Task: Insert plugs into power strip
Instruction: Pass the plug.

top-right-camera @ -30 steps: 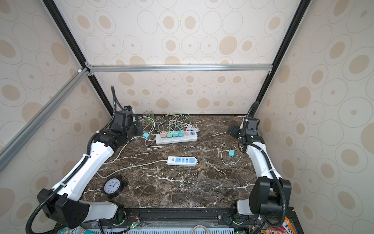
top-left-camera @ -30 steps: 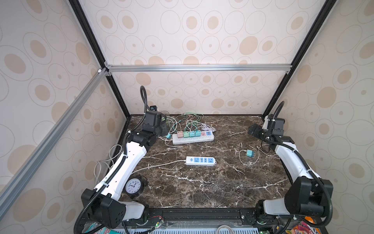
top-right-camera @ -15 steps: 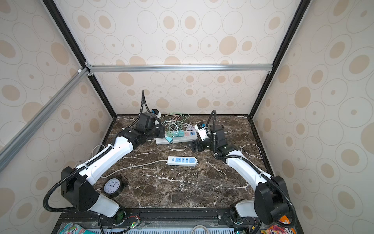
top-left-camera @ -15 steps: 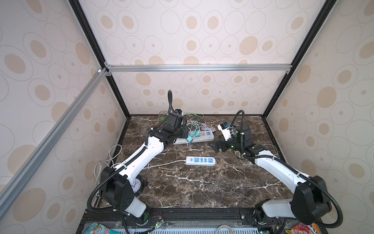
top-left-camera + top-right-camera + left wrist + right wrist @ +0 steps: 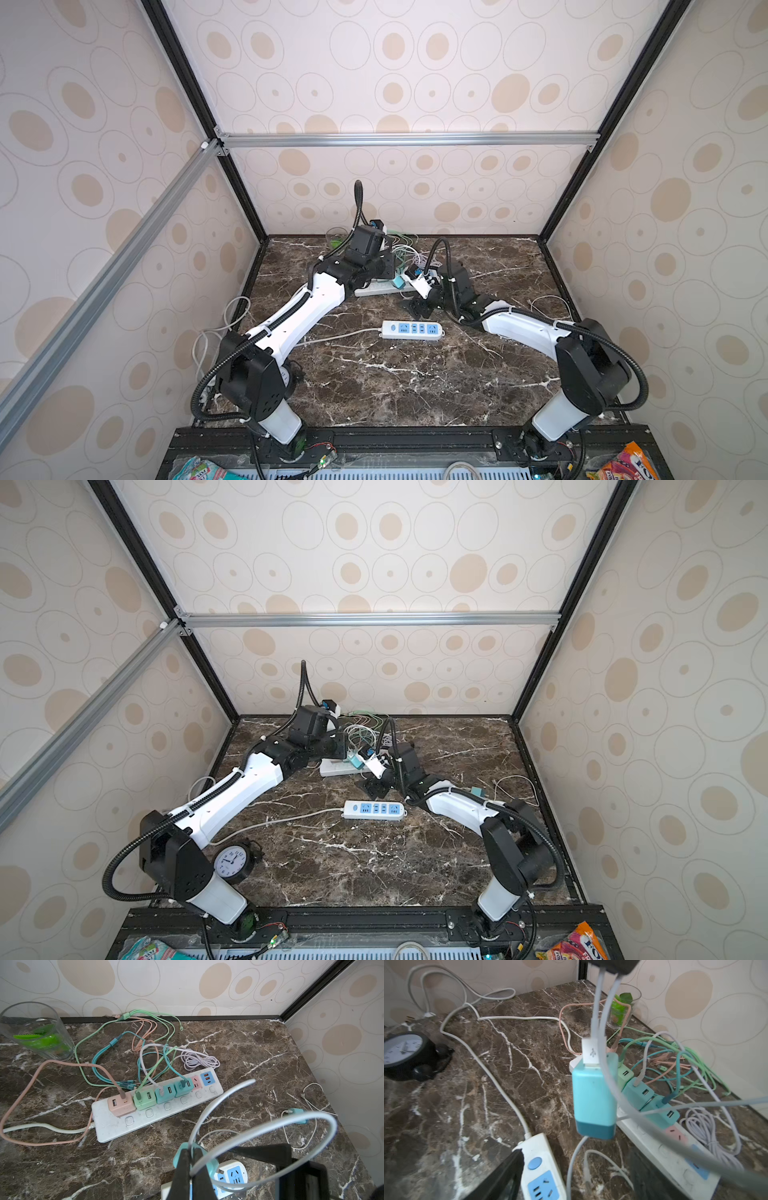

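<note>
Teal plug (image 5: 593,1097) is dangling by its cable (image 5: 595,1001) from the clenched left gripper (image 5: 190,1157), nr the power strip (image 5: 112,1128). 4 plugs (image 5: 145,1099) are already sitting in, right gripper (image 5: 577,1159) is gaping empty, loose plug (image 5: 298,1114) is waiting too.

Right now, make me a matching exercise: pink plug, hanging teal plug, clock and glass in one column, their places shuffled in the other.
1 pink plug
2 hanging teal plug
3 clock
4 glass

A by the back wall
B seated in the long power strip
C dangling by its cable from the left gripper
D beside the left arm's base

Pairs: 1-B, 2-C, 3-D, 4-A
</note>
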Tool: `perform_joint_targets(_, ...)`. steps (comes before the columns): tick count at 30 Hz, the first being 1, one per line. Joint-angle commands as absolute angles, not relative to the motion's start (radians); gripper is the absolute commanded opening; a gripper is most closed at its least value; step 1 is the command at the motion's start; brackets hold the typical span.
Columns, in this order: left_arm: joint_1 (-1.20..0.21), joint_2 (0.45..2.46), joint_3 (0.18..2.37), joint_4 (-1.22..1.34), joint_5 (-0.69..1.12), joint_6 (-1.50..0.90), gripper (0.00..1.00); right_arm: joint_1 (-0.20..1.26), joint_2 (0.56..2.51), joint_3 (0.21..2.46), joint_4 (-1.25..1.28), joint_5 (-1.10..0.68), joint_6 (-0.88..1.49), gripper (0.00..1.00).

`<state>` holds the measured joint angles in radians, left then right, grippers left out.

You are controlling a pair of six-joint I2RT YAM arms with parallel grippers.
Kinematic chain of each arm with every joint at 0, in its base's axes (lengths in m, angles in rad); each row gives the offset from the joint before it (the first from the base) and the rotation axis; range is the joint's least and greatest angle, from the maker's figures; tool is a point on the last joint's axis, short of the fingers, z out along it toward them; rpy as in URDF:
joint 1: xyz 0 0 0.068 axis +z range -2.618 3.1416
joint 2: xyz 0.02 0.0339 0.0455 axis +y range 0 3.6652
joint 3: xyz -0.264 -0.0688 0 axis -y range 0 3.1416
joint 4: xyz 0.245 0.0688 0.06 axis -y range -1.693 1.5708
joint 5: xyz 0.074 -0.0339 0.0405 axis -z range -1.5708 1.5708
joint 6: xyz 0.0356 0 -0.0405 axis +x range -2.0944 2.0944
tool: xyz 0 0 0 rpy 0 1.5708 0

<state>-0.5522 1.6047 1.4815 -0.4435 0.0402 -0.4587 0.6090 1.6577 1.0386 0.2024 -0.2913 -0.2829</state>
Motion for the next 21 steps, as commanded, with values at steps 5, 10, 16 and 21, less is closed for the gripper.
perform_joint_targets(5, -0.56, 1.6, 1.523, -0.443, 0.077, -0.481, 0.0, 0.617, 1.702, 1.029, 0.447, -0.221, -0.382, 0.67)
perform_joint_targets(10, -0.559, 1.605, 1.526, -0.439, 0.092, -0.492, 0.0, 0.62, 1.713, 1.007, 0.518, -0.226, -0.368, 0.55)
perform_joint_targets(16, -0.56, 1.595, 1.517, -0.436, 0.086, -0.499, 0.0, 0.622, 1.703, 0.984, 0.505, -0.226, -0.38, 0.38)
perform_joint_targets(21, -0.56, 1.577, 1.499, -0.412, 0.106, -0.482, 0.0, 0.621, 1.678, 0.963, 0.472, -0.247, -0.377, 0.19)
